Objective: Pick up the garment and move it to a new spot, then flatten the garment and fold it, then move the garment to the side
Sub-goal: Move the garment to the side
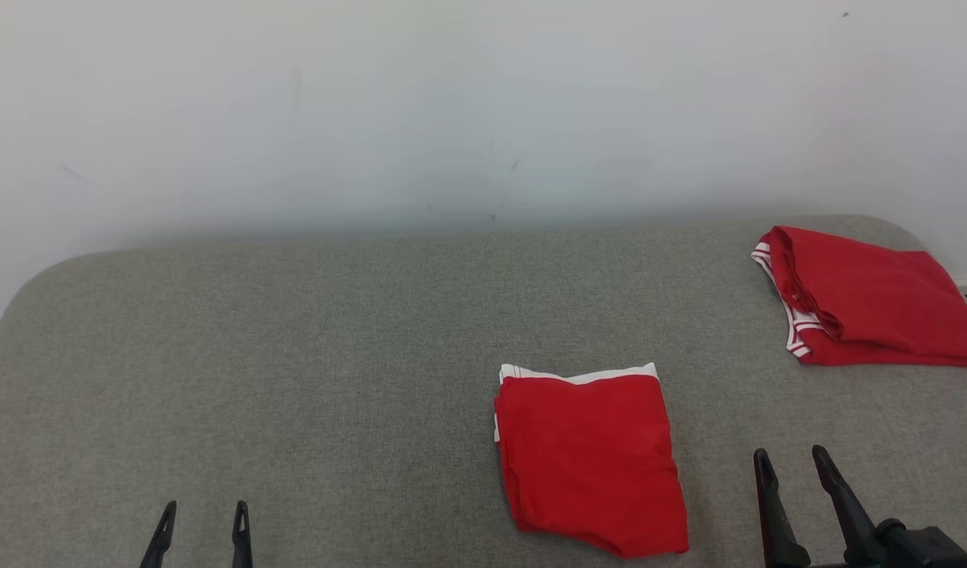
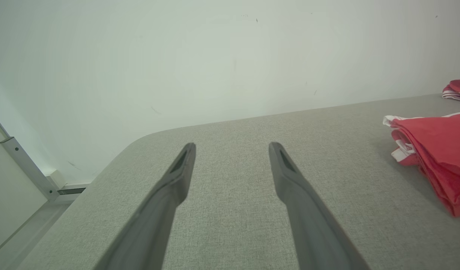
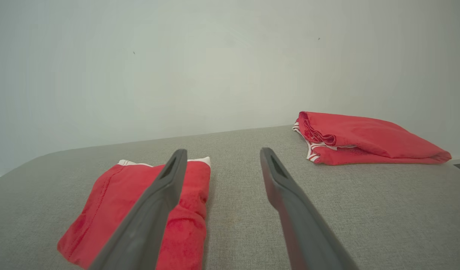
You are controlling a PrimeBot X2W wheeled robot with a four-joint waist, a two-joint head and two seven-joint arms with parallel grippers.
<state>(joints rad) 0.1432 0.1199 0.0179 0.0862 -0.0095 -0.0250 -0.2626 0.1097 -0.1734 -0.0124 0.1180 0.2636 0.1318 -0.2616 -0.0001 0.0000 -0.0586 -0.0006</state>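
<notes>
The left end effector (image 1: 206,505) and right end effector (image 1: 789,452) hang wide open and empty over the surface (image 1: 334,355), with the folded red garment (image 1: 590,457) just left of the right one and a second red garment (image 1: 878,300) beyond it.

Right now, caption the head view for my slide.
Two folded red garments on a grey table: near garment centre, far garment right; left tool and right tool open, empty.

Two folded red garments (image 1: 590,461) (image 1: 870,300), one grey cloth-covered table (image 1: 294,379), two dark two-fingered grippers (image 1: 206,506) (image 1: 789,452)
</notes>
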